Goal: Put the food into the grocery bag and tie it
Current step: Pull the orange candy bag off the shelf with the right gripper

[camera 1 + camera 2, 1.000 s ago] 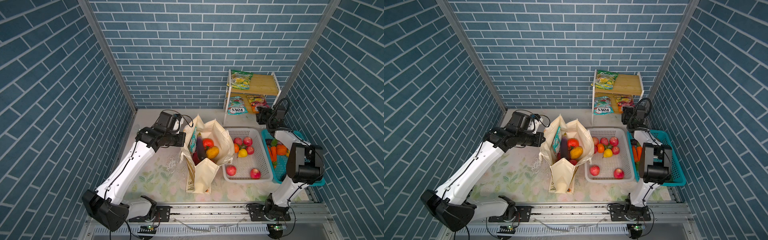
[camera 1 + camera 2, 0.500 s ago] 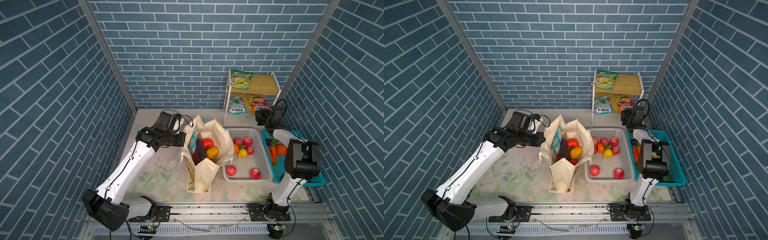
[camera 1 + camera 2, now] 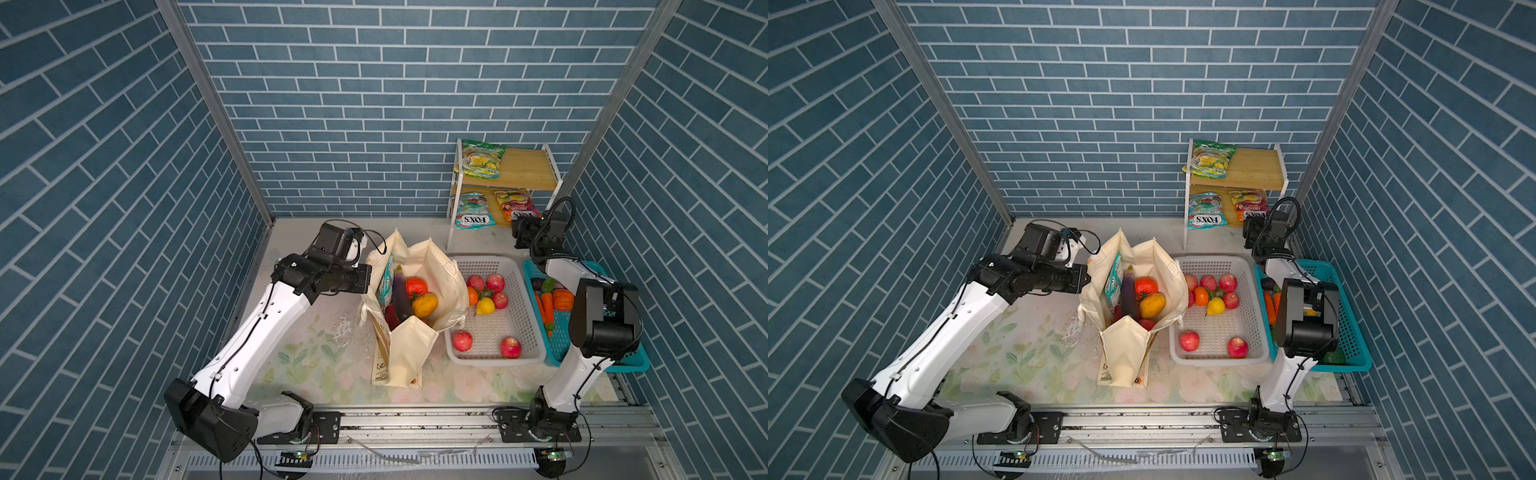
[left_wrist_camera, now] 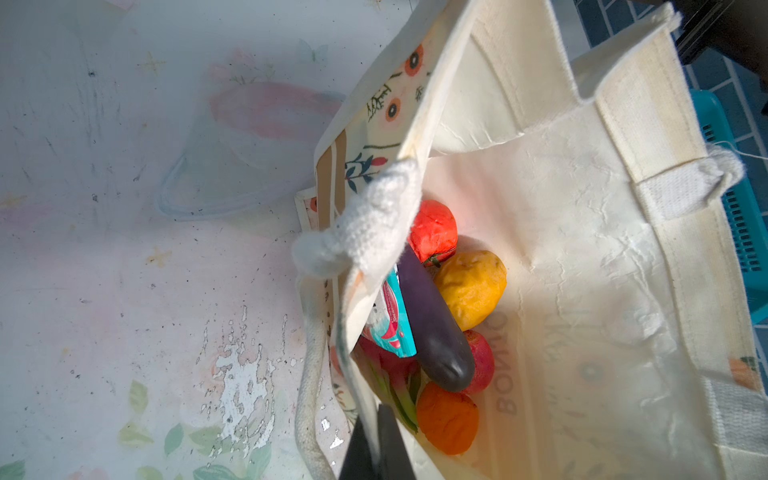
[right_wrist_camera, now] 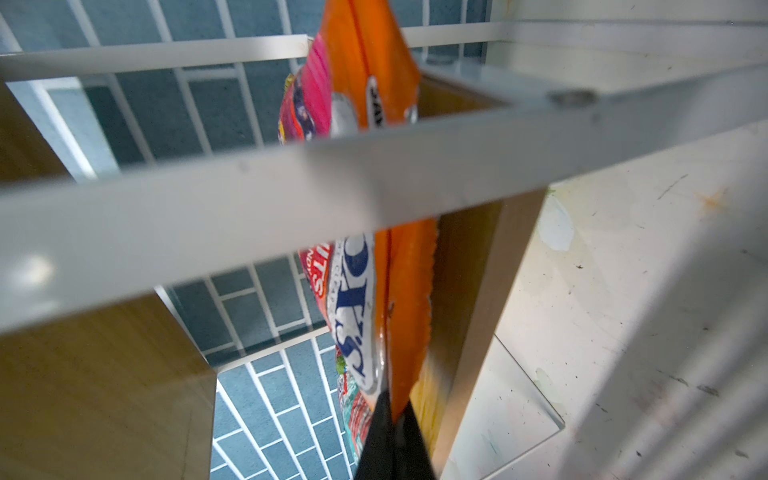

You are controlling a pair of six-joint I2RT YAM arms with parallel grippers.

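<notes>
The left gripper is seen only as two dark fingertips at the frame edge, pressed together on the near rim of the grocery bag, which is stood open on the tabletop. Just beyond the fingertips an orange and a dragon fruit are lodged – the latter is largely covered by an eggplant and a teal packet whose print cannot be read. Farther in, a yellow fruit and a red fruit are touching. Lettering is seen reversed through the bag's far wall and cannot be read whole.

Beside the bag, away from the left gripper, apples are lying in a white basket.

The right gripper is clamped on the edge of an orange packet marked FOX'S, held on the lower level of the shelf – a blurred white frame bar crosses in front of it and cuts it in two. Next to it a teal FOX'S packet is lying. Nearer the robot than the right gripper, the teal basket is partly hidden by the arm.
</notes>
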